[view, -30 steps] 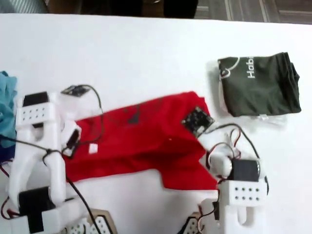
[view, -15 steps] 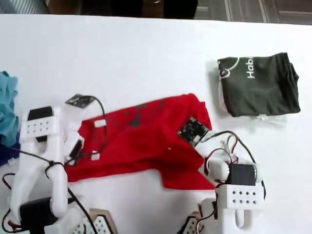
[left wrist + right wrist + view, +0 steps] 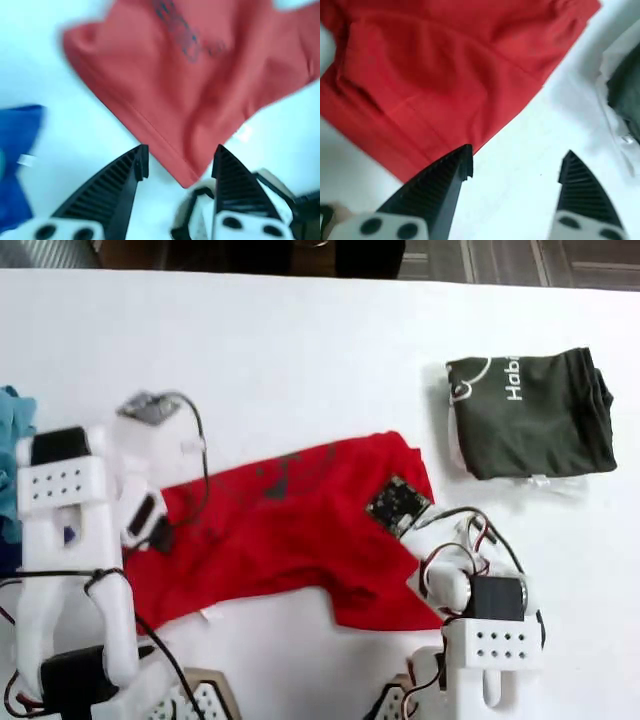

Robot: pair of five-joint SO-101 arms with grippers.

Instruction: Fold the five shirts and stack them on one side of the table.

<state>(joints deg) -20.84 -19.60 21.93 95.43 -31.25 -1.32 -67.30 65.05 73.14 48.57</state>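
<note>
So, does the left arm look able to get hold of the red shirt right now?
Probably yes: the left gripper is open over the red shirt, whose hem lies between its fingers, and nothing covers that edge. The blue cloth sits apart.

High cam fixed above table (image 3: 300,330), facing down on red shirt (image 3: 300,530) from mid-range, left wrist cam close over shirt's hem by blue cloth (image 3: 17,160), right wrist cam close over its edge toward dark shirt (image 3: 630,95), all three share red shirt
</note>
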